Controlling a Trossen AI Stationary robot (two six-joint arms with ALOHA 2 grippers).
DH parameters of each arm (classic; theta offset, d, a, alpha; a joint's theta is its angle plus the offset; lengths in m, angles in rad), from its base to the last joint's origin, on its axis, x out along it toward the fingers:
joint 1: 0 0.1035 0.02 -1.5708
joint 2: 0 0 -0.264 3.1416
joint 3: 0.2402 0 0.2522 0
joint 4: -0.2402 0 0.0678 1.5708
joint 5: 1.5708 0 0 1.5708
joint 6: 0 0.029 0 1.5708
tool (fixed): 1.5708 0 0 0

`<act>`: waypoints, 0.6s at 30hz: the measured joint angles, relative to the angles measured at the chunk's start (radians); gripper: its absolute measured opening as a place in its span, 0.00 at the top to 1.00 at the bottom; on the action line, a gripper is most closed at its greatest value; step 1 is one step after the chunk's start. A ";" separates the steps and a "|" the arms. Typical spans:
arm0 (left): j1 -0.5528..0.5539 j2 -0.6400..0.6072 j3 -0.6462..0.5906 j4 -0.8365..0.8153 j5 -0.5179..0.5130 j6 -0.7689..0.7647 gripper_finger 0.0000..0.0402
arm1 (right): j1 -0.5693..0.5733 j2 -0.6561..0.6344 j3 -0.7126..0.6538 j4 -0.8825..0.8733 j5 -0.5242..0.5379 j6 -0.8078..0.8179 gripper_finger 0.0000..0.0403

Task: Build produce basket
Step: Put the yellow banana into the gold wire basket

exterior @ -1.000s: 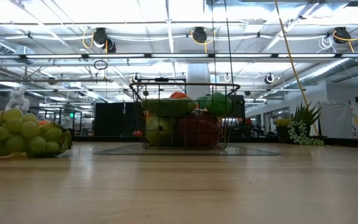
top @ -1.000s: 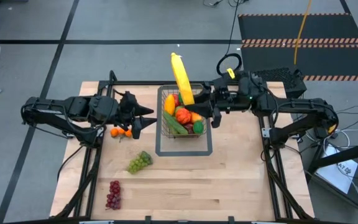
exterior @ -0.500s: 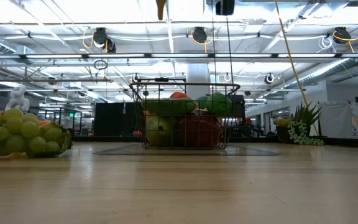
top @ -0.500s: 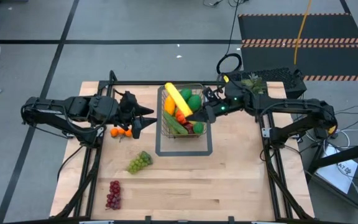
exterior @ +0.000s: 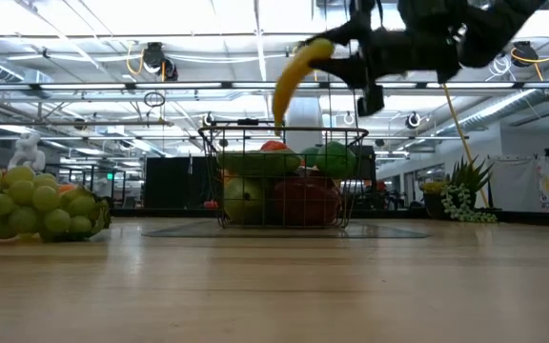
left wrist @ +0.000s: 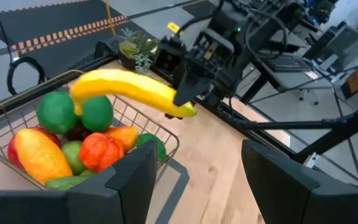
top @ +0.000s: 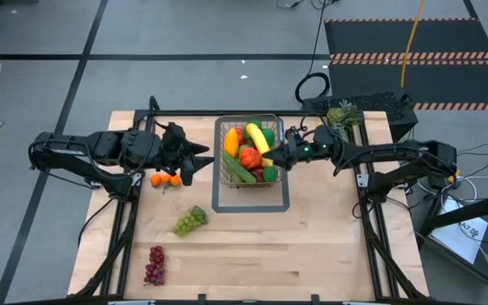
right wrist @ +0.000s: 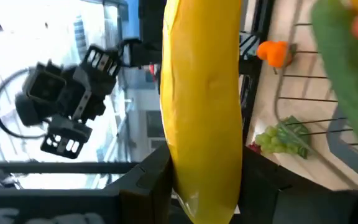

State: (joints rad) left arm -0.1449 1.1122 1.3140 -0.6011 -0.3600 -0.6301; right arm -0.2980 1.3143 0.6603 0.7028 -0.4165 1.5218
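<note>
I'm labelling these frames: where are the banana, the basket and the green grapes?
banana (left wrist: 129, 91), left wrist view, middle of its yellow body.
basket (top: 219, 161), high view, left wire wall.
green grapes (top: 191, 220), high view, centre of the bunch.

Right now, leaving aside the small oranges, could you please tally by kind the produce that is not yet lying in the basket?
Green grape bunch: 1
Red grape bunch: 1
Banana, held in the right gripper over the basket: 1
Total: 3
</note>
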 joint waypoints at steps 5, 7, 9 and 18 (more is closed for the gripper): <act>0.013 0.000 0.000 0.000 -0.008 -0.018 0.42 | -0.053 -0.001 -0.096 0.092 -0.042 0.074 0.68; 0.021 0.000 0.000 0.000 -0.008 -0.025 0.42 | -0.068 -0.001 -0.097 0.108 -0.066 0.079 0.68; 0.031 0.000 0.000 0.000 -0.009 -0.026 0.42 | -0.077 -0.001 -0.093 0.124 -0.083 0.086 0.68; 0.101 0.000 0.000 0.005 -0.008 -0.004 0.42 | -0.082 0.051 -0.024 0.103 -0.055 0.049 0.68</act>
State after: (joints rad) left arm -0.0444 1.1122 1.3140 -0.5959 -0.3685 -0.6344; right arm -0.3801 1.3652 0.6362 0.8059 -0.4715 1.5709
